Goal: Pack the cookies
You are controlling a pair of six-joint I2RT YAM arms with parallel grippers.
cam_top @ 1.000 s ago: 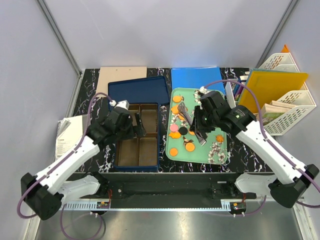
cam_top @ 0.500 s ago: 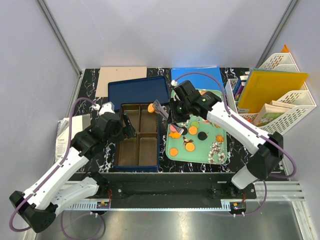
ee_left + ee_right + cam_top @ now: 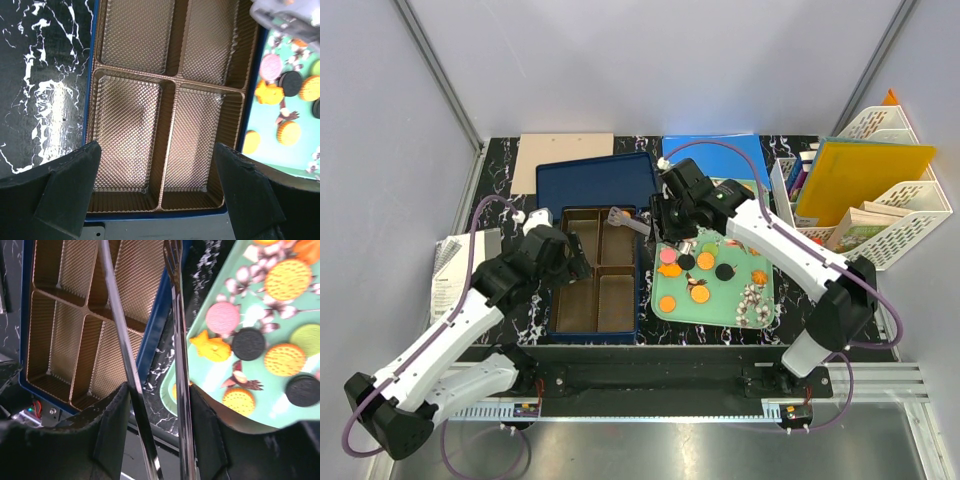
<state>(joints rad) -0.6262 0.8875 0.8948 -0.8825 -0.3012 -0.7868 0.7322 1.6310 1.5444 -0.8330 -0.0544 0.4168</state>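
- The right gripper [image 3: 659,222] is clamped on a pair of metal tongs [image 3: 635,220]. In the wrist view its fingers [image 3: 116,430] press the outside of the two blades, which stand apart.
- The tong tips reach over the far right compartment of the box [image 3: 582,305]. There is an orange cookie at the tips.
- The left gripper [image 3: 157,150] hangs wide open and empty over the near half of the box.
- The other cookies [image 3: 695,270] lie on the tray [image 3: 725,300], just right of the box. The far right compartment has an orange cookie in it and the other three look bare, though the right gripper hides one corner.
- Risk: a cookie let go from this height could land on the box wall or a divider, or bounce onto the table. That is more likely if the tips sit close to the rim.
- Risk: the tongs are thin and smooth. If the fingers ease too far, the tongs may twist or slide, and the next pick would go off aim.
- Risk: swinging back low could catch the blades on the box rim or the tray edge and shift either one.
- Risk: the cookies lie close together, so a careless pinch could push a neighbour aside or off the tray.
- Risk: the two arms are near each other over the box and could clash if both move in.
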